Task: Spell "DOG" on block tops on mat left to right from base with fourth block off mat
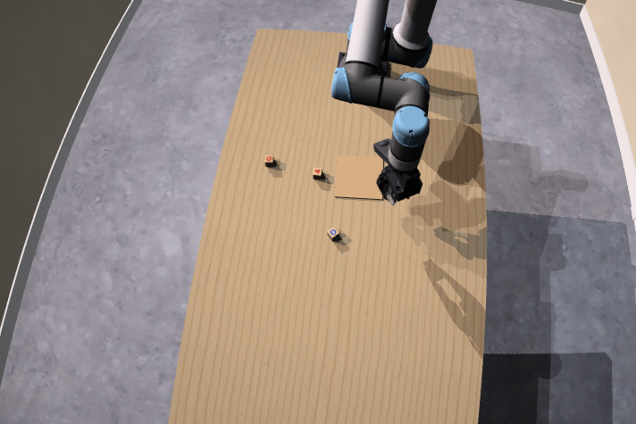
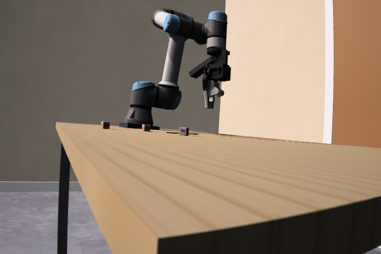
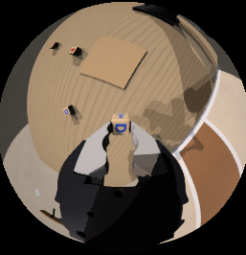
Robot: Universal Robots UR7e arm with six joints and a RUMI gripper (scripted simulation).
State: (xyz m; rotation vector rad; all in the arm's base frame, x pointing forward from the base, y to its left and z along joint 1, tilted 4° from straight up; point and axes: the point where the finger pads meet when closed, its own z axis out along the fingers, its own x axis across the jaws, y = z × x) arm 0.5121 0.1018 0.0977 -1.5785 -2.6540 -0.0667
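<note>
The D block is pinched in the nearly shut gripper, high over the table. The G block, the 4 block and the O block are seen on the table, off the mat.

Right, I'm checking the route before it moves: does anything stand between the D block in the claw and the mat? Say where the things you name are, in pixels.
Nothing visible does. The claw [image 1: 392,199] [image 2: 209,106] [image 3: 121,122] holds the D block [image 2: 210,104] [image 3: 121,127] above the table, and the other three blocks [image 1: 318,173] [image 2: 146,128] [image 3: 75,51] sit off the mat [image 1: 358,177] [image 3: 114,62].
</note>
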